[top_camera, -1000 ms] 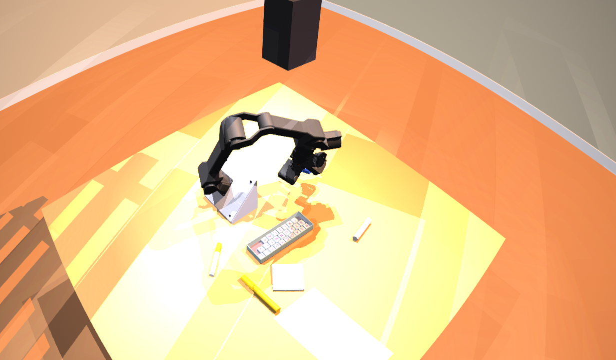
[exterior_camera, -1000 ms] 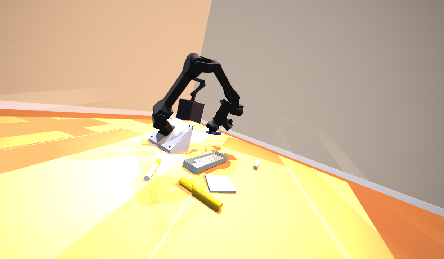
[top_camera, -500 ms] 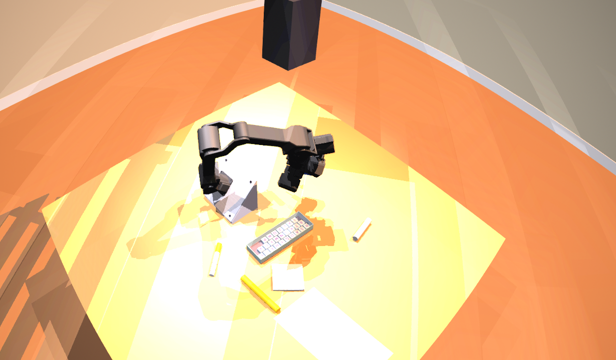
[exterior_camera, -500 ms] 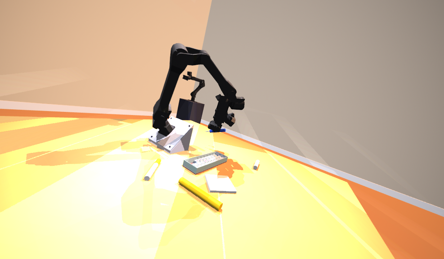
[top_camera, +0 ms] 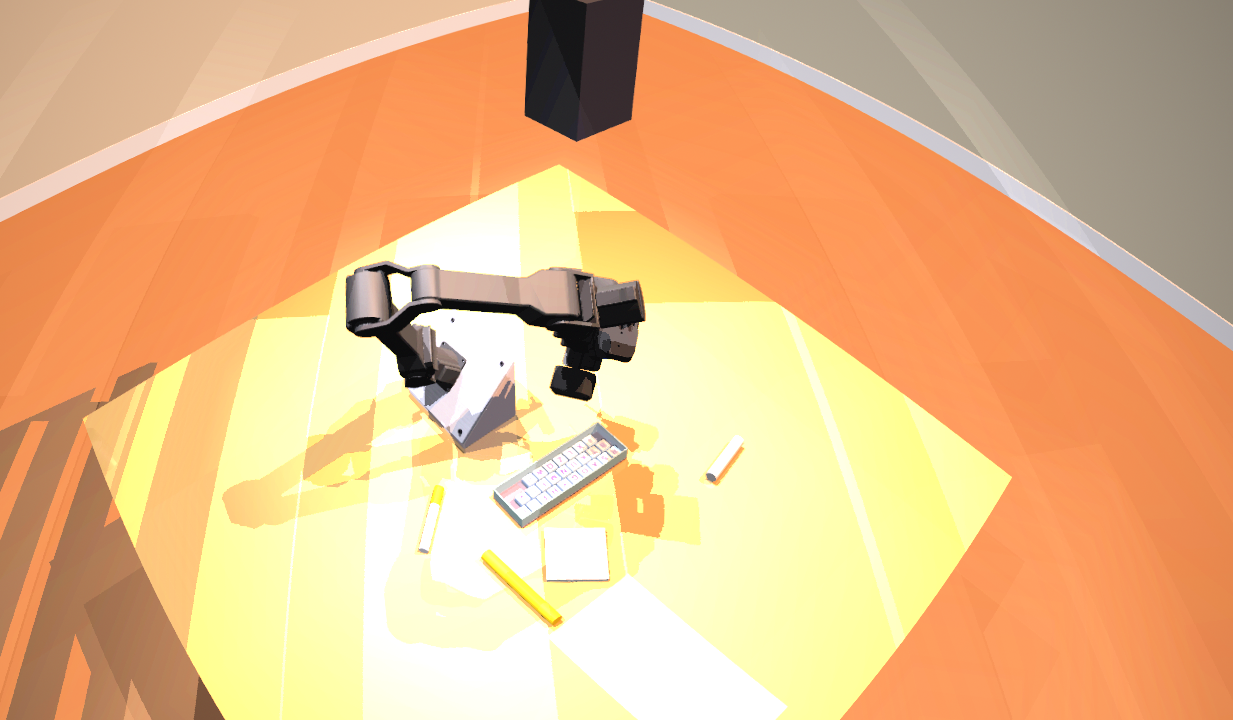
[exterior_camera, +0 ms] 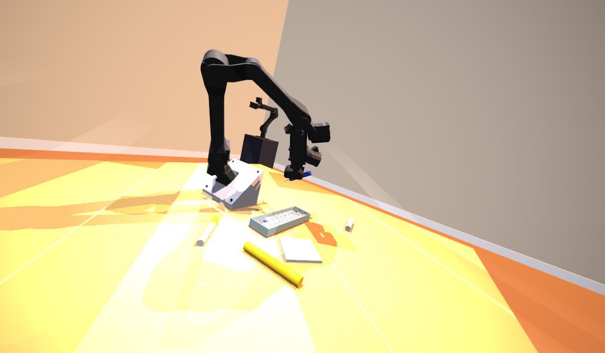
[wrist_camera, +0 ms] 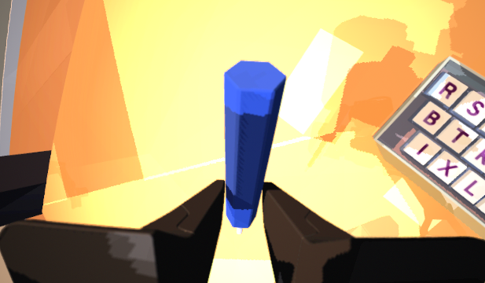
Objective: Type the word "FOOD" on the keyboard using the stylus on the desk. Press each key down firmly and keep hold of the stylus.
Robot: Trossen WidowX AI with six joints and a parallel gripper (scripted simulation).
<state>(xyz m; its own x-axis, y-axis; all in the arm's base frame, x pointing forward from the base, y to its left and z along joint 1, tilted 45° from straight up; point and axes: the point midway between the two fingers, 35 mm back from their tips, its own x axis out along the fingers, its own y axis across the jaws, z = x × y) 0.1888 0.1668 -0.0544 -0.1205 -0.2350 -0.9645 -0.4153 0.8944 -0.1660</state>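
Observation:
My gripper (wrist_camera: 244,189) (exterior_camera: 295,174) (top_camera: 573,382) is shut on a blue hexagonal stylus (wrist_camera: 250,137) (exterior_camera: 305,173). In the wrist view the stylus sticks out from between the two black fingers. The gripper hangs in the air, well above the desk, behind the far end of the keyboard (top_camera: 562,472) (exterior_camera: 279,219). The keyboard is a small grey tray of lettered white keys; its corner shows at the right of the wrist view (wrist_camera: 448,137), with R, S, B, T, I, X, L readable. The stylus is clear of the keys.
A white pad (top_camera: 575,553) (exterior_camera: 299,250) lies in front of the keyboard. A yellow bar (top_camera: 521,586) (exterior_camera: 273,264), a yellow-capped white marker (top_camera: 430,517) (exterior_camera: 207,231) and a short white cylinder (top_camera: 724,459) (exterior_camera: 349,224) lie around it. The arm's base block (top_camera: 472,407) stands behind; a dark box (top_camera: 582,64) farther back.

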